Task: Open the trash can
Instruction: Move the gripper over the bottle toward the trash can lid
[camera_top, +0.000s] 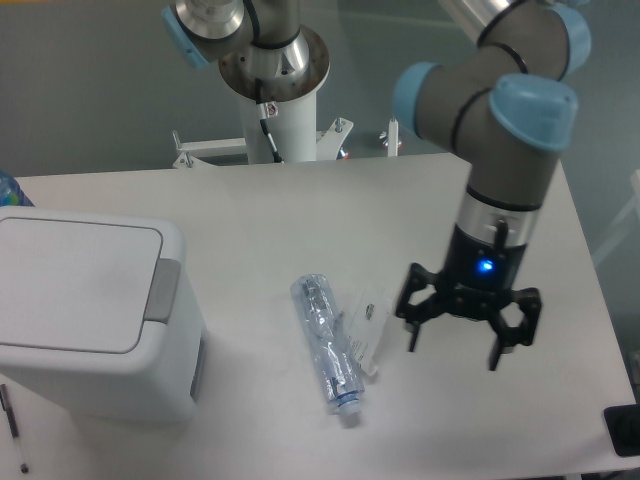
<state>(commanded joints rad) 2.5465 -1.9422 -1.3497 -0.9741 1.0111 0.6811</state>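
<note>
- We see a white table (280, 215) that fills most of the view, with a plain grey wall behind it.
- At the far edge of the table we note a white pedestal (282, 125) with a metal flange, which carries an arm joint with a blue cap.
- The trash can (95, 315) stands at the left side of the table. Its flat lid (75, 283) lies closed, and the grey push tab (163, 290) sits on the rim facing the table centre.
- A crushed clear bottle (328, 345) lies near the table centre, with a small clear wrapper (368, 322) just beside it on the right.
- The gripper (452, 338) hangs over the table to the right of the bottle, well apart from the trash can. Its fingers are spread apart and hold nothing.
- We see the upper links of the arm only in part; the top edge cuts them off.
- A dark object (622, 430) at the lower right and a blue object (8, 188) at the far left are cut off by the frame, and we cannot identify them.
- A thin pen-like item (12, 425) lies at the lower left, too small to make out.
</note>
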